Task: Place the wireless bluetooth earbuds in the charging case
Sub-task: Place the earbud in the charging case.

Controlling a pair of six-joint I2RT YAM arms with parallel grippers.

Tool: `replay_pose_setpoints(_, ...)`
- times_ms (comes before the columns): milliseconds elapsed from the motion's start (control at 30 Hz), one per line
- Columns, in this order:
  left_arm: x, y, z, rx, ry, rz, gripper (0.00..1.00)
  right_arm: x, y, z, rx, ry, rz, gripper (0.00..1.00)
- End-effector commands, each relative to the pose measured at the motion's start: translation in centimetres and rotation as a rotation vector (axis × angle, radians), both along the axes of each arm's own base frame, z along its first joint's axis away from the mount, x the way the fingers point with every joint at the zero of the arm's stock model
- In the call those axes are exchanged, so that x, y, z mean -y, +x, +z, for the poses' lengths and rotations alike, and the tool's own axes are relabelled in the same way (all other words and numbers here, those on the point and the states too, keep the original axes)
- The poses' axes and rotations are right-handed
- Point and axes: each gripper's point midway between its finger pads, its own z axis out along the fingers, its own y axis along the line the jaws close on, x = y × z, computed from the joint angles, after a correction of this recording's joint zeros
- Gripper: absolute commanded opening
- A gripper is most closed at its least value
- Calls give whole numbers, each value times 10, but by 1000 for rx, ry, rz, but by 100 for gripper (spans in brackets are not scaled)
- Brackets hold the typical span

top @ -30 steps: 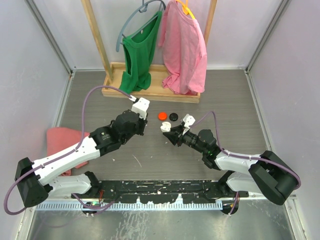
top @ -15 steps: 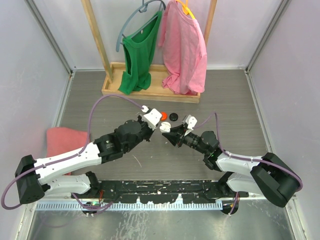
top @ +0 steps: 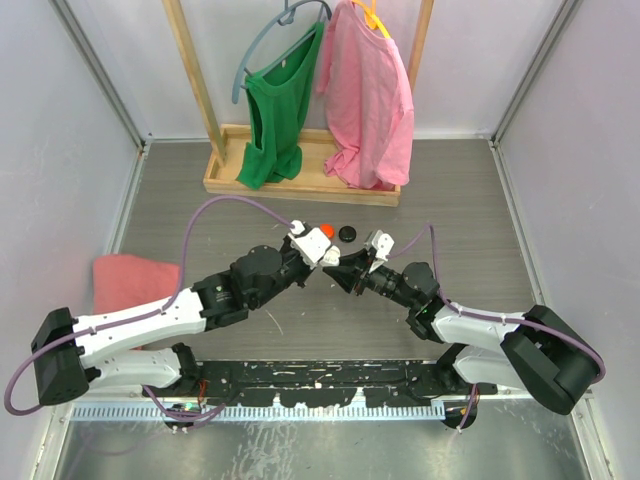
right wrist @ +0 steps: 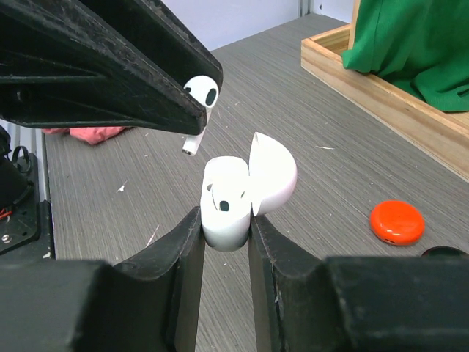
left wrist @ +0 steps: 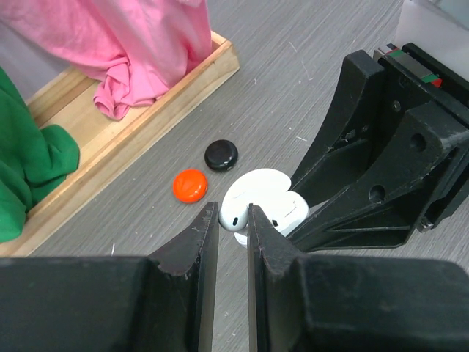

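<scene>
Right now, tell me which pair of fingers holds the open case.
The right fingers grip the open white case; the left fingers pinch only a white earbud.

Crowded middle, open flanks

The left gripper (top: 323,252) and right gripper (top: 342,268) meet almost tip to tip at mid-worktop (top: 470,200). Only a narrow gap is left above the open charging case (right wrist: 236,192), and the earbud (right wrist: 199,95) hangs there. Just behind lie an orange puck (top: 325,231) and a black puck (top: 347,233). Farther back, the wooden rack base (top: 300,182) with its green top (top: 275,120) and pink top (top: 370,100) blocks the far edge. A red cloth (top: 125,282) lies by the left wall. Bare surface lies to the right of the right arm.
</scene>
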Motion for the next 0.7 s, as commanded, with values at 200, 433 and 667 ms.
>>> replay_pose_setpoints(200,14,4,17,64,-46,-21,17,0,-3,28,76,72,9,1)
replay_pose_setpoints(433,17,6,12,60,-38,-16,16,0,-3,28,76,72,10,1)
replay_pose_setpoints(667,19,3,12,52,-37,-38,16,0,-3,28,75,73,4,1)
